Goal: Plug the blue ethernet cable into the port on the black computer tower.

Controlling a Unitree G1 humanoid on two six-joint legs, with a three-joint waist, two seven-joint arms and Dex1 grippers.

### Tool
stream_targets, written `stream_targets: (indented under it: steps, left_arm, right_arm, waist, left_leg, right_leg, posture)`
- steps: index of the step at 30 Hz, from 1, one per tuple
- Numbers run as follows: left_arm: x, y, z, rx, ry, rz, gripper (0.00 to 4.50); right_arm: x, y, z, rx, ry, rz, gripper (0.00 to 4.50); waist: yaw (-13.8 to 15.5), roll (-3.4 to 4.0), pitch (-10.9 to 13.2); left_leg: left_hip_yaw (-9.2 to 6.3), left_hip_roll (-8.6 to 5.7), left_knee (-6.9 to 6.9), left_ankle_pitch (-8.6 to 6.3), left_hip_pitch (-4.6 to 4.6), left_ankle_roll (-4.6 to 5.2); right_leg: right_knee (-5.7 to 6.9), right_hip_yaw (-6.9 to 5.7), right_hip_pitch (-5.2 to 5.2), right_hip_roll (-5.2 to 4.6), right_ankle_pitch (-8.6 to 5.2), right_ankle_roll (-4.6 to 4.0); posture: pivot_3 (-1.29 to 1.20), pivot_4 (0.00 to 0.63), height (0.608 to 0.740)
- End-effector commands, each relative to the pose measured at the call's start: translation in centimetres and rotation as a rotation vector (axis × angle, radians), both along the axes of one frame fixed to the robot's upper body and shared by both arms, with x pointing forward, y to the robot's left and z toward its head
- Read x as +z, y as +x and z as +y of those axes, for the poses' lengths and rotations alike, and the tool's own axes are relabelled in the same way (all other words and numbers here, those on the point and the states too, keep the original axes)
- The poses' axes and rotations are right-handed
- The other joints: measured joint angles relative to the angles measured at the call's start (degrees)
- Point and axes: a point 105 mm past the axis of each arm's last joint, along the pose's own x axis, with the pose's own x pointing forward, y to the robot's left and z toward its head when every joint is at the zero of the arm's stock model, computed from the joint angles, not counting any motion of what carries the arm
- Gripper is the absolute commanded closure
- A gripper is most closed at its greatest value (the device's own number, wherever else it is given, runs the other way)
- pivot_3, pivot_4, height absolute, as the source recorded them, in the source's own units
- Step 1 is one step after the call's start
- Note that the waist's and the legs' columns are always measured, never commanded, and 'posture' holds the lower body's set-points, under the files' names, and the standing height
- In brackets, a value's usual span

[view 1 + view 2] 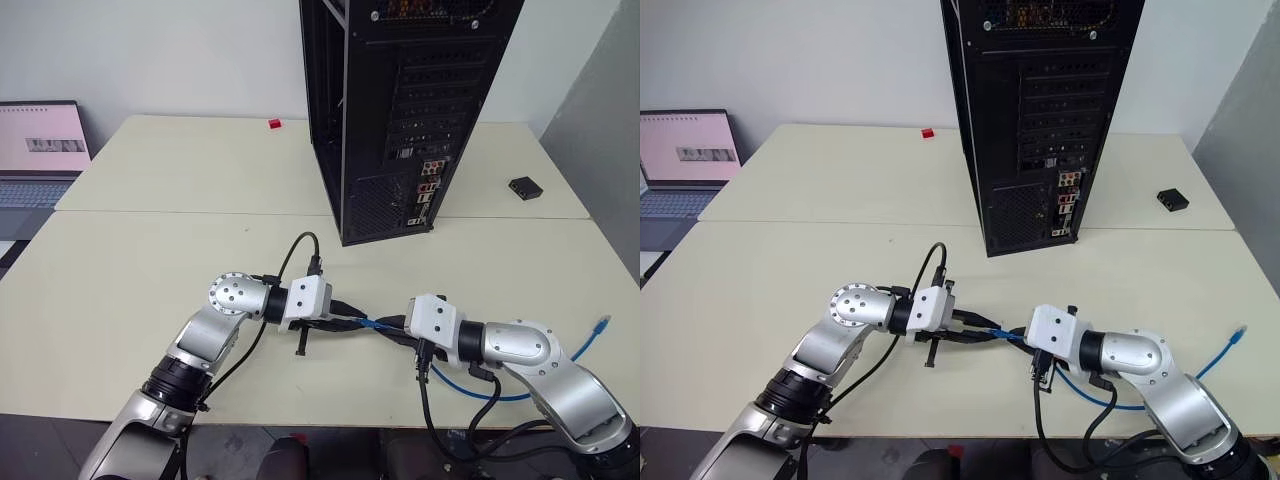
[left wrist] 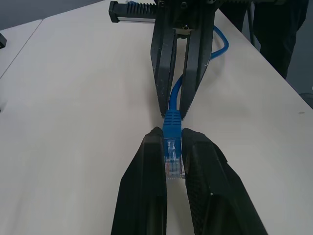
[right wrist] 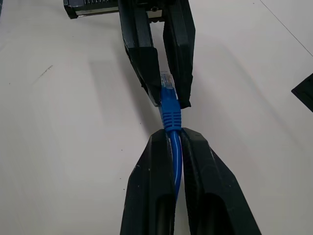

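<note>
**Two grippers on one plug: a handover in mid-air**

Both head views show the arms meeting low over the cream table, the left gripper and the right gripper tip to tip, with the blue ethernet cable looping back under the right arm to its free end. Well beyond them stands the black computer tower, its port somewhere in the rear connector strip; I can't pick out the exact socket.

From the left wrist, that gripper's fingers pinch the clear plug from both sides.

From the right wrist, the fingers are clenched on the cord just behind the plug's boot.

My judgement: this is a regrasp. The left should be firm and square on the plug, contacts pointing out, before the right lets go, or the plug may twist.
</note>
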Motion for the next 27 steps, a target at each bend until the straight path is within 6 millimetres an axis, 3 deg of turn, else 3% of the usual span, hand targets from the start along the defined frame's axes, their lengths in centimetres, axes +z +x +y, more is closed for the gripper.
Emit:
stream_targets:
  steps: [1, 2, 7, 12, 21, 27]
  left_arm:
    - [0.7, 0.5, 0.2, 0.030, -0.019, -0.045, 4.27]
    - [0.8, 0.6, 0.2, 0.033, -0.025, -0.050, 4.27]
    - [1.2, 0.4, 0.1, 0.036, -0.056, -0.117, 4.27]
    - [1.9, 0.2, 0.2, 0.022, -0.097, -0.294, 4.27]
    - [4.0, -0.7, 0.5, -0.040, -0.259, -0.794, 4.27]
    - [4.7, 0.0, 0.7, -0.014, -0.303, -0.912, 4.27]
  right_arm:
    - [1.4, -0.6, 0.5, 0.044, 0.035, -0.025, 3.80]
    - [1.5, -0.7, 0.3, 0.045, 0.034, -0.021, 3.70]
    - [2.7, -1.1, -1.2, 0.025, 0.037, 0.012, 2.37]
    - [4.9, -1.0, -1.6, -0.063, 0.261, 0.152, 1.12]
    - [6.1, 1.0, -1.5, -0.120, 0.554, 0.416, 1.08]
    - [6.3, 1.4, -1.4, -0.090, 0.625, 0.536, 1.08]
  waist:
    - [0.0, 0.00, 0.0]
    - [0.0, 0.00, 0.0]
    - [0.0, 0.00, 0.0]
    - [0.1, -0.01, 0.0]
    - [0.1, 0.00, 0.0]
    - [0.1, 0.00, 0.0]
  left_leg:
    - [0.00, 0.00, 0.00, 0.00, 0.00, 0.00]
    - [0.00, 0.00, 0.00, 0.00, 0.00, 0.00]
    - [0.00, 0.00, 0.00, 0.00, -0.01, 0.00]
    - [-0.01, 0.02, 0.00, 0.00, 0.00, 0.00]
    - [0.01, 0.01, 0.00, 0.00, 0.00, 0.00]
    - [0.00, 0.00, 0.00, 0.00, -0.03, 0.01]
  right_leg:
    - [0.00, 0.00, 0.00, 0.00, 0.00, 0.00]
    - [0.00, 0.00, 0.00, 0.00, 0.00, 0.00]
    - [0.00, 0.00, 0.00, 0.00, 0.00, 0.00]
    - [0.01, 0.00, 0.00, -0.01, 0.01, -0.01]
    - [0.00, 0.03, 0.00, -0.03, 0.02, -0.01]
    - [0.00, 0.00, 0.00, -0.03, 0.03, 0.00]
  posture:
    - [0.00, 0.150, 0.740]
    - [0.00, 0.150, 0.740]
    - [0.00, 0.150, 0.740]
    - [0.00, 0.150, 0.740]
    - [0.00, 0.150, 0.740]
    - [0.00, 0.150, 0.740]
